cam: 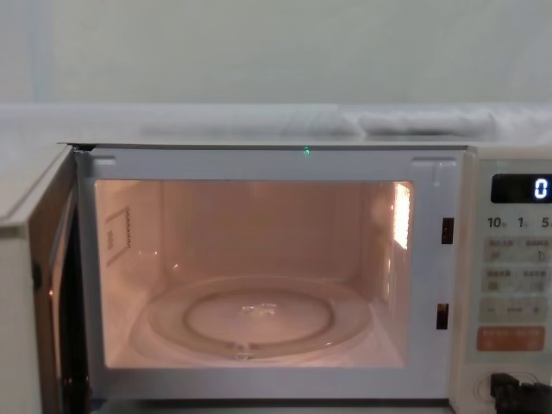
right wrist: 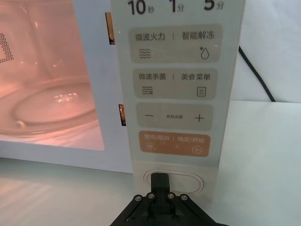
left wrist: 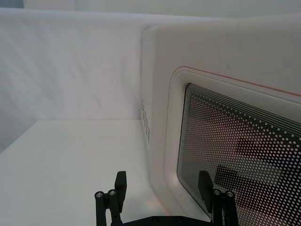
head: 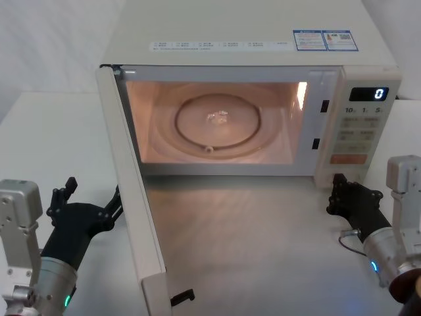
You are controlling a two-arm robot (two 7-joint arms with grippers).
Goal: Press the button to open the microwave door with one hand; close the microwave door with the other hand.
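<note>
Looking at the microwave door (head: 135,197), it's swung fully open, sticking out toward the robot with its long edge running front to back. Its outer face with the dark dotted window is right beside the left gripper (left wrist: 162,195), jaws spread wide, so that arm looks best placed to push it shut. The right gripper (right wrist: 160,181) sits with jaws pinched narrow, tip at the cream pill-shaped button (right wrist: 190,180) low on the microwave (head: 250,39), cavity lit.

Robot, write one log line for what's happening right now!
door: open | cavity: lit | right gripper: shut, tip at button | left gripper: open, beside door's outer face | phase: closing not yet done
</note>
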